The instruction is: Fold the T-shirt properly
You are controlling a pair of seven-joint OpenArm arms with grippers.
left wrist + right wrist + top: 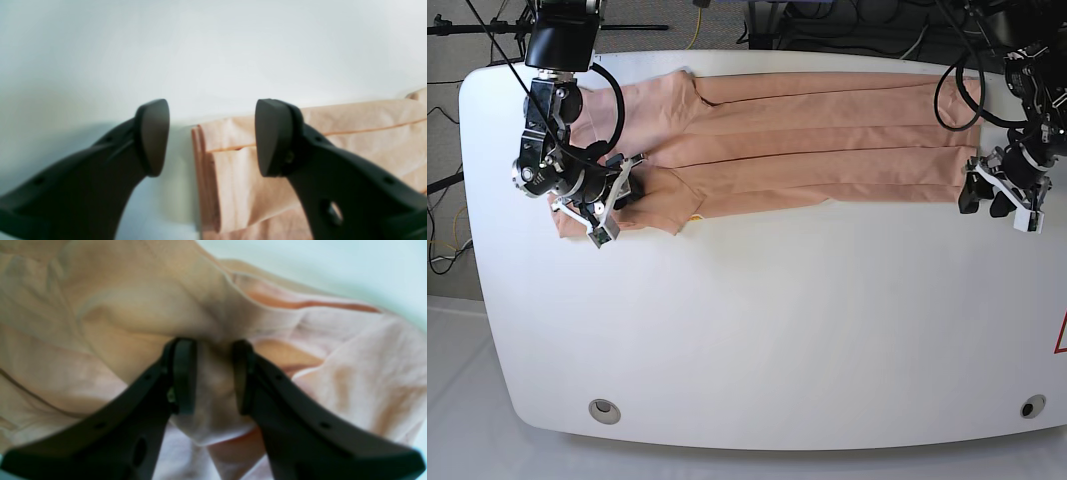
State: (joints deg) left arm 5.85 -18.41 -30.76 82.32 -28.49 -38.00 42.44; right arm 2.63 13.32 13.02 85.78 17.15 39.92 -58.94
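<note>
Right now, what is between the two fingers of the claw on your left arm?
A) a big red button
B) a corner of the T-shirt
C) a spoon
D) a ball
B, because the left claw stands open with its fingers on either side of a corner of the peach T-shirt.

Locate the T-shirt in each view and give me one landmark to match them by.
Left wrist: lower right, its corner between the gripper's fingertips.
Right wrist: the T-shirt fills most of the picture.
Base: a wide band across the top, on the white table.
Shared landmark: the white table surface, bordering the cloth in all three.
</note>
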